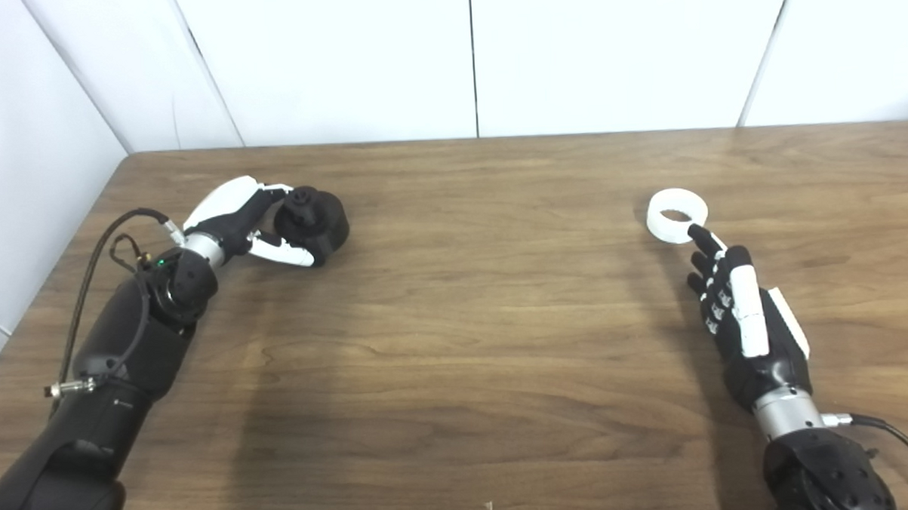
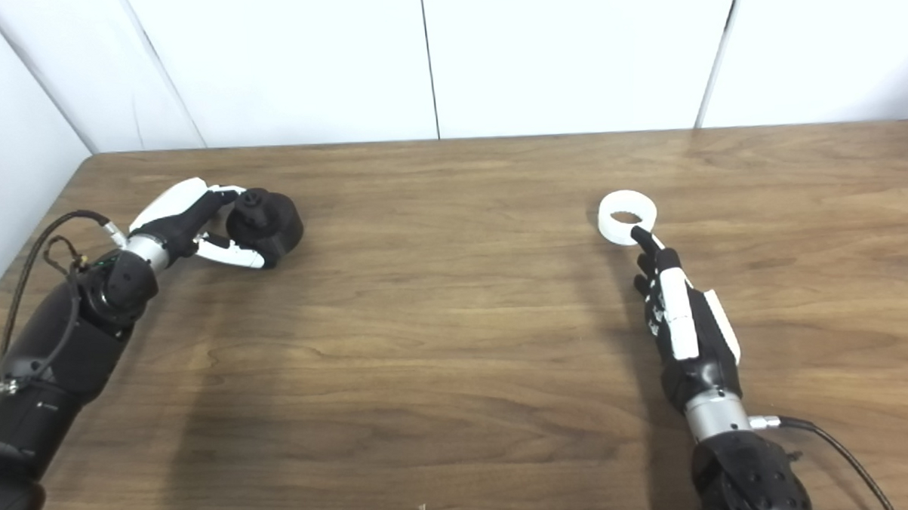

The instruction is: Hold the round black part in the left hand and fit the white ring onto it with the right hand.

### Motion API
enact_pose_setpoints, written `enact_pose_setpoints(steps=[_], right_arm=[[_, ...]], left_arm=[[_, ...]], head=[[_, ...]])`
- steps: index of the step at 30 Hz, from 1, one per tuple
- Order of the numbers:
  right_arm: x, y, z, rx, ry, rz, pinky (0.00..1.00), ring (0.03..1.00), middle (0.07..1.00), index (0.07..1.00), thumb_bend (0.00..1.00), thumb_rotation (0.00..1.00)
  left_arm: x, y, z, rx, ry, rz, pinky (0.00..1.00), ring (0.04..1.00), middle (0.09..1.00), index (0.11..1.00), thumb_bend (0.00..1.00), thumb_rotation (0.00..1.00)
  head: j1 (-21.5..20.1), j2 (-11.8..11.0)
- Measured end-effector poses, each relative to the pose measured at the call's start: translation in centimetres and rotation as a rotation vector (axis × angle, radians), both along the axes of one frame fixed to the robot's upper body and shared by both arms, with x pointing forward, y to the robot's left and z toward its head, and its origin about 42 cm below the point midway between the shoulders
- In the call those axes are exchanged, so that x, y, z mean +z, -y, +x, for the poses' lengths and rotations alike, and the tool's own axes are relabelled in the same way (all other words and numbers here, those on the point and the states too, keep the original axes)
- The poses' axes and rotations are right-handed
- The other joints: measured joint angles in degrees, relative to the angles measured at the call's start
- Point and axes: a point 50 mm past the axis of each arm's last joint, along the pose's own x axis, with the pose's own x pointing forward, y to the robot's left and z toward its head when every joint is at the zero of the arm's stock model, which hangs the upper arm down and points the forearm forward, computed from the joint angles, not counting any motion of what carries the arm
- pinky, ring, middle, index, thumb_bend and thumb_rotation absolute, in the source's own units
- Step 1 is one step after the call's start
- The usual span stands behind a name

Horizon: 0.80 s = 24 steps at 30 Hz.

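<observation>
- the brown wood-grain surface (image 1: pixel 456 323) carries two parts, well apart from each other: one toward the left side, one toward the right.
- the round black plastic part (image 1: pixel 317 220) sits on the surface at the left, standing upright with its knob on top.
- the left robot hand is wrapped around the black part, one white-and-black finger over its top and another along its lower edge; it is closing on the part, which rests on the surface.
- the white plastic ring (image 1: pixel 677 215) lies flat on the surface at the right, hole upward.
- the right robot hand (image 1: pixel 743 316) hovers well above the surface near the ring, fingers stretched forward and apart, holding nothing; one black fingertip (image 1: pixel 699 235) points toward the ring's near rim.
</observation>
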Motion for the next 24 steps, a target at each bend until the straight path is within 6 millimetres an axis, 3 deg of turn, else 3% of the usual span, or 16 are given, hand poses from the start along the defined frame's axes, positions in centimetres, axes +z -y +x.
enact_pose_setpoints(steps=[10,24], right_arm=[[0.01,0.04,-0.03,-0.001,0.000,0.000,1.00,1.000,0.992,0.933,0.60,1.00],[0.01,0.03,-0.04,-0.001,0.000,-0.001,1.00,1.000,0.993,0.934,0.59,1.00]], left_arm=[[0.12,0.10,0.04,0.005,0.023,-0.001,0.89,0.976,0.910,0.642,0.82,0.26],[0.02,0.69,-0.03,0.000,0.063,-0.015,0.85,0.949,0.895,0.617,0.82,0.22]], head=[[-0.1,0.1],[-0.2,0.3]])
